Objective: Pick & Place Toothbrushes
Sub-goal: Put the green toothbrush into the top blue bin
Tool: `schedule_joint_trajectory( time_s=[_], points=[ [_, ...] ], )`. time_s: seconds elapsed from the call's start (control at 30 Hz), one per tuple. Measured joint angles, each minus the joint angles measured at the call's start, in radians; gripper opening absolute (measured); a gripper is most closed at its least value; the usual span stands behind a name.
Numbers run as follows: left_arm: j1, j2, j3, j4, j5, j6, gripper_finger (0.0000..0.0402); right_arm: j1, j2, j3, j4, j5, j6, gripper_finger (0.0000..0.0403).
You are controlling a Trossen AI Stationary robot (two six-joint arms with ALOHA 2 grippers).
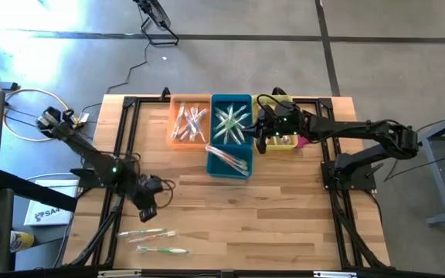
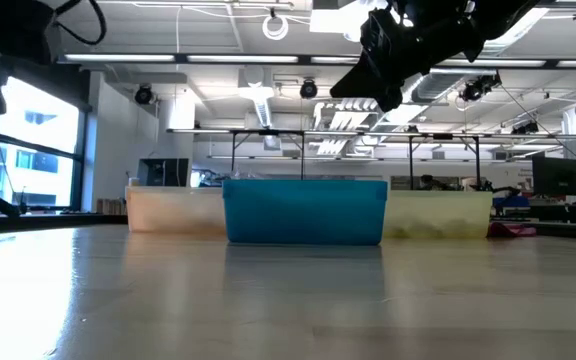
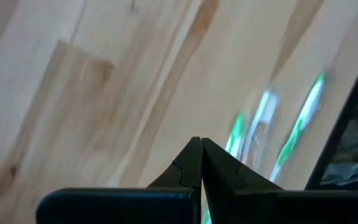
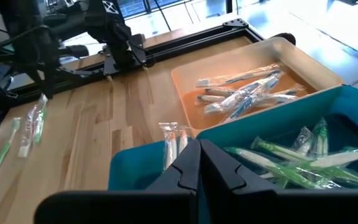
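The left gripper [image 1: 147, 210] hovers over the table [image 1: 284, 224] with its fingers pressed together, empty. Three loose toothbrushes [image 1: 154, 240] lie on the wood just beside it, at its 6 o'clock. More fill the orange bin [image 1: 189, 122] and blue bin [image 1: 230, 135] at its 1 o'clock. The right gripper [image 1: 259, 140], also closed and empty, hangs above the blue bin's edge, brushes at its 9 o'clock.
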Motion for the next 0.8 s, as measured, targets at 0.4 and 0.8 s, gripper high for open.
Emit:
schedule_joint_trajectory(
  time_s=[0.4, 0.8],
  points=[
    [-0.245, 0.176, 0.077, -0.081, 0.178, -0.166, 0.0000, 0.000, 0.000, 0.000, 0.009, 0.080, -0.001, 0.0003],
    [-0.278, 0.223, 0.077, -0.009, 0.170, -0.296, 0.0000, 0.000, 0.000, 0.000, 0.016, 0.078, 0.006, 0.0003]
  ],
)
